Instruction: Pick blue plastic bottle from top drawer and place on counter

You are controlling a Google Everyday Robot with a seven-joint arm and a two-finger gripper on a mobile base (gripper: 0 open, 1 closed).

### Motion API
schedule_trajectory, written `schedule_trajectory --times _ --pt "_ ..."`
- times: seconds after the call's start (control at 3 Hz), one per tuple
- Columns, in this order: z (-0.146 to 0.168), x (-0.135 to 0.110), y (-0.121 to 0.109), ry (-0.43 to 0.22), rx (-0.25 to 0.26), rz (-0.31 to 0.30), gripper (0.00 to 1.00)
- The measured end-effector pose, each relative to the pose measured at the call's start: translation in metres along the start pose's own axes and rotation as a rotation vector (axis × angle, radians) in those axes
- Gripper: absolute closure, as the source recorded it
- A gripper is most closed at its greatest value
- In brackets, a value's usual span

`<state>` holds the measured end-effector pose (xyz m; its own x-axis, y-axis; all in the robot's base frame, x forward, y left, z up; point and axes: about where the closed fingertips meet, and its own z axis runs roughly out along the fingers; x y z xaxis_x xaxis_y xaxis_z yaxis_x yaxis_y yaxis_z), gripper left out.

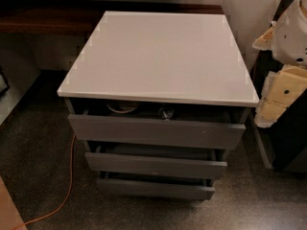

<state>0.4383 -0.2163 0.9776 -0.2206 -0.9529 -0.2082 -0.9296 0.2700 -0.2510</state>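
The top drawer (156, 131) is pulled out a little under the white counter (158, 56). In the narrow gap I see a small pale rounded end (166, 112), which looks like the blue plastic bottle lying mostly hidden under the counter's edge. My arm's cream-coloured links stand at the right edge. The gripper (271, 110) hangs there beside the counter's right front corner, well to the right of the drawer and touching nothing.
A pale round dish-like thing (122, 107) lies in the drawer's left part. Two narrower grey drawers (156, 164) below are also slightly open. An orange cable (69, 181) runs over the dark floor at the left. A dark wooden shelf (48, 20) runs behind.
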Motion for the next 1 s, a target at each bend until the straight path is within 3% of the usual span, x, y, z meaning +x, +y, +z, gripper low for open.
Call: schedule_trajectory --times 0.33,1.0 --pt "0.003 -0.001 0.001 -0.001 -0.002 -0.003 0.00" --pt "0.063 -0.009 0.025 -0.063 -0.033 -0.075 0.00"
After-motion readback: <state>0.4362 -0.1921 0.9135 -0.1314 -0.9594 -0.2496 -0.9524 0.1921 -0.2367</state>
